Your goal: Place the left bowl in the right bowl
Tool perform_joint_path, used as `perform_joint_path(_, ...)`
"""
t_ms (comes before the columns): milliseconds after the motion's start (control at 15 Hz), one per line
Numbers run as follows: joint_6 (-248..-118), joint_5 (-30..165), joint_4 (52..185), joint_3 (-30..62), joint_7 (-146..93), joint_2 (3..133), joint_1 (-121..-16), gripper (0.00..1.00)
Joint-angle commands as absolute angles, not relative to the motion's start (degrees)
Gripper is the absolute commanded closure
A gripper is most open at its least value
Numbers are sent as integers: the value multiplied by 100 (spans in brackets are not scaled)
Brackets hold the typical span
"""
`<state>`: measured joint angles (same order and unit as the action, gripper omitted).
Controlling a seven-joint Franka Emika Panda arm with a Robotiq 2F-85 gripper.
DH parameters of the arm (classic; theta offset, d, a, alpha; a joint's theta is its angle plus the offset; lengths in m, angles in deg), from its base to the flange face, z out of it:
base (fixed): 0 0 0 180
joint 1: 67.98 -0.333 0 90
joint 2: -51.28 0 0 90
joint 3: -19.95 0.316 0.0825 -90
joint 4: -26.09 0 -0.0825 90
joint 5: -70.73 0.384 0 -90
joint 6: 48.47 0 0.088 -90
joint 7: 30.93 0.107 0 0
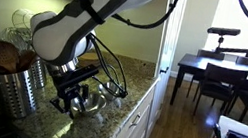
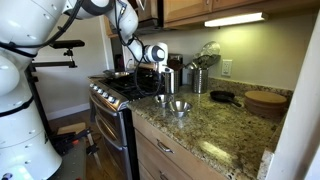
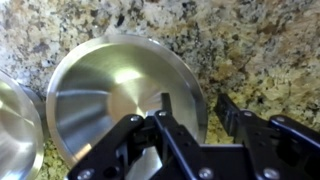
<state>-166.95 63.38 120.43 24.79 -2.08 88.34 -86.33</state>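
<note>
Gripper down over the left bowl, jaws wide apart across its rim

From my wrist view the gripper (image 3: 195,108) is spread open and straddles the near edge of the left bowl (image 3: 105,90): one fingertip (image 3: 165,108) hangs inside the dish and the other (image 3: 228,108) sits outside the flared rim, over the granite counter (image 3: 250,40), so nothing's pinched. I honestly can't tell if either pad is touching metal. The right bowl (image 3: 12,125) just pokes in at the edge of that view, right beside the first one. In an exterior view the two bowls sit upright next to each other near the counter's front edge, left bowl (image 2: 162,99) under the arm and closer to the stove (image 2: 112,95), right bowl (image 2: 180,107) beside it.
</note>
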Motion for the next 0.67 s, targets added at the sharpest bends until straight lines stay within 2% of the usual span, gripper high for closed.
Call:
perform_joint_path(0, -16660, 6358, 12052, 2362, -158, 8818, -8736, 80)
perform_joint_path(133, -16659, 6358, 12058, 2360, -160, 8812, -8735, 92)
perform_joint_path(267, -16656, 6352, 12053, 2353, -163, 8807, -8735, 95)
perform_joint_path(400, -16628, 6339, 12033, 2336, -157, 8789, -8734, 91)
perform_joint_path(600, -16610, 6330, 12037, 2301, -137, 8747, -8737, 92)
